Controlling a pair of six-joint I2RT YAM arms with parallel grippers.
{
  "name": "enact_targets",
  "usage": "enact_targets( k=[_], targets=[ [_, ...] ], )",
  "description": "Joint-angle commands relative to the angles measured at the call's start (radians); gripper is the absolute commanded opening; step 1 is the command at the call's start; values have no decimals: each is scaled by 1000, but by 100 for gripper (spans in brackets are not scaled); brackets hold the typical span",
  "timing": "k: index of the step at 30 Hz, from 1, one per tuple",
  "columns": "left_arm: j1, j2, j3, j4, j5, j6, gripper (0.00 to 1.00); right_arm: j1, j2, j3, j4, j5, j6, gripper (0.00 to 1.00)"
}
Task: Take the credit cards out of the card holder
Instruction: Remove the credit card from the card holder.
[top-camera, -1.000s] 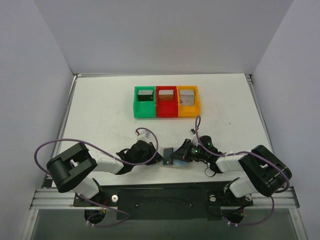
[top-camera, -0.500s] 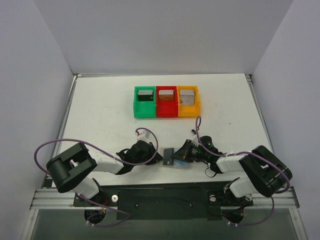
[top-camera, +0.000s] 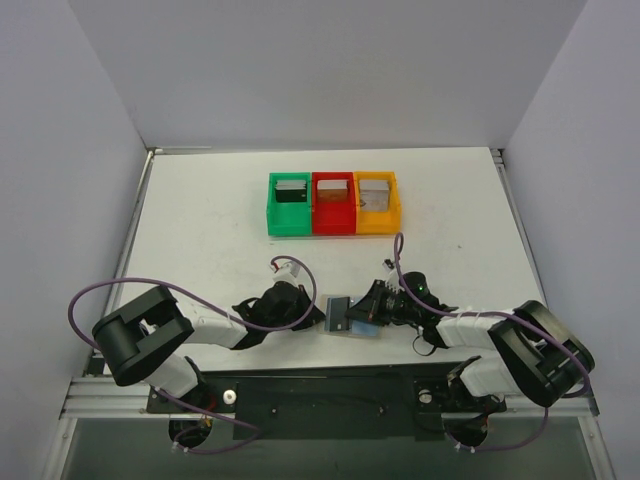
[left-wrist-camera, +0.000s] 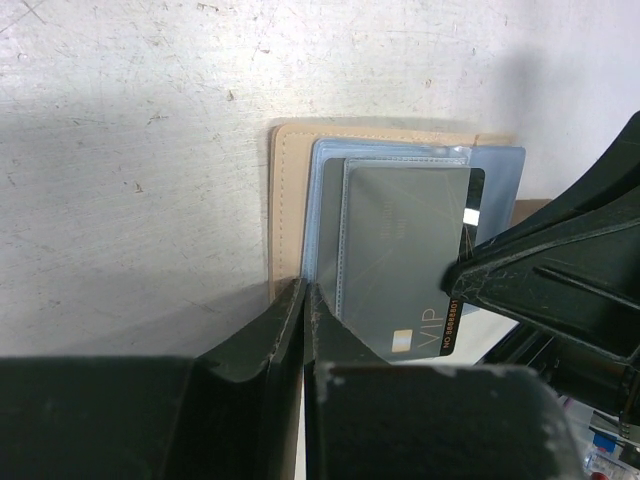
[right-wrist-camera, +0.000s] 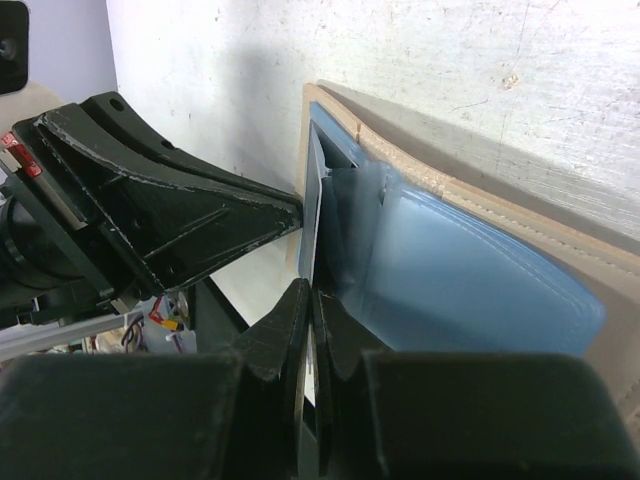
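Observation:
The tan card holder (left-wrist-camera: 285, 200) lies open on the white table near the front edge, between the two grippers; it also shows in the top view (top-camera: 366, 331). A grey "VIP" credit card (left-wrist-camera: 400, 250) sticks partway out of its bluish pocket panel (right-wrist-camera: 470, 280). My left gripper (left-wrist-camera: 305, 290) is shut and empty at the holder's near edge. My right gripper (right-wrist-camera: 311, 288) is shut on the card's edge; the card (right-wrist-camera: 317, 200) shows edge-on there. In the top view the left gripper (top-camera: 318, 313) and right gripper (top-camera: 356, 314) face each other across the card (top-camera: 336, 314).
A green bin (top-camera: 272, 208), a red bin (top-camera: 333, 227) and an orange bin (top-camera: 395, 210) stand in a row at mid-table, each with a card inside. The table's front rail lies under both arms.
The card between the grippers now looks lighter and more turned up in the top view, and the right arm has shifted slightly. The left arm has not moved.

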Motion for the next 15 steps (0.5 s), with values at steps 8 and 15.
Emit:
enact_targets(
  k=[8,15],
  targets=[
    [-9,47,-31,-171,-23,29,9,-7,-33,-7,0,-13,-22,4],
    [-11,53,-25,-171,-23,34,9,-7,-26,0,0,-13,-21,16]
  ],
)
